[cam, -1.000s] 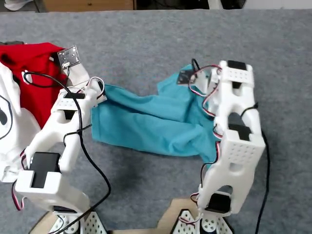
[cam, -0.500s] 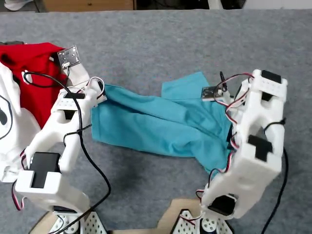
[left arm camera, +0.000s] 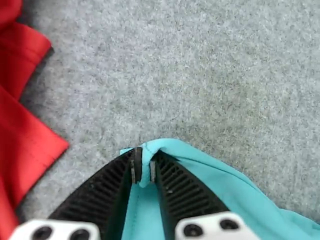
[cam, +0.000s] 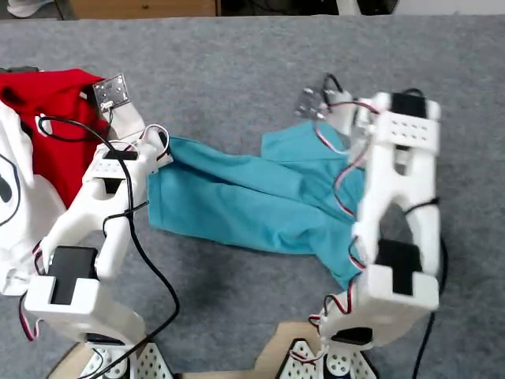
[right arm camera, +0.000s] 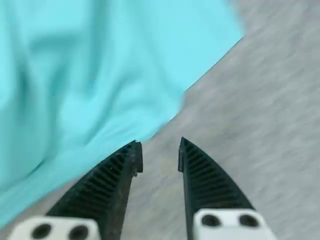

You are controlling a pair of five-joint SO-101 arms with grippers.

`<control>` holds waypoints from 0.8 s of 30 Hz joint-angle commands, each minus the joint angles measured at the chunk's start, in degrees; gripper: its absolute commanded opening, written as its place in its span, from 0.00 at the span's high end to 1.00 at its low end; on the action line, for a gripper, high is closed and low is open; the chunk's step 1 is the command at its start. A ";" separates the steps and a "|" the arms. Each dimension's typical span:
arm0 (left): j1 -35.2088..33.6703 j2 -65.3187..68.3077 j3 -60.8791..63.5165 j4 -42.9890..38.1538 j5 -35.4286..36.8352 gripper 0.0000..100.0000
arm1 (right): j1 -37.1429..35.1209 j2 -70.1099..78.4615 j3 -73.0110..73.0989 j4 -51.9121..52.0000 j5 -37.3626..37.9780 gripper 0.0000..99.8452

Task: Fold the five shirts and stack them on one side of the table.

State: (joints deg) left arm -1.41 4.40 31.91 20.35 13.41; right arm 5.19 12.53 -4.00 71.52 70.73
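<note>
High view first. Shows a white shirt and a red shirt bunched at the far left of the grey table. Next to the right, finds the left gripper clamped on the left corner of the teal shirt, pinning it just beside the red one. Lies crumpled and half folded mid-table between the arms, long axis running left to right. Further right, puts the right gripper with jaws apart, holding nothing, at the far right edge of the teal shirt, one tip by the hem and bare table between the tips. Leaves the cloth to its near left. Probably calls for a short move back over that edge to pinch it. Against a second ago: left arm unmoved, teal cloth much the same, right arm swung out rightward and then to the far side of the flap.
</note>
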 commanded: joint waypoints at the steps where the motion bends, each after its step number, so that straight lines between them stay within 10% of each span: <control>1: 0.35 -0.57 -1.32 -0.62 -0.44 0.98 | -4.00 9.54 -7.96 -9.49 -5.45 0.86; 16: 0.35 -0.57 -1.32 -0.62 -0.44 0.98 | -4.62 67.56 -86.20 16.09 -10.02 0.86; 24: 0.35 -0.57 -1.32 -0.62 -0.44 0.98 | -3.91 69.32 -87.34 17.58 -7.47 0.90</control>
State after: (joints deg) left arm -1.41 4.40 31.91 20.35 13.41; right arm 1.05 83.12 -92.35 89.01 61.76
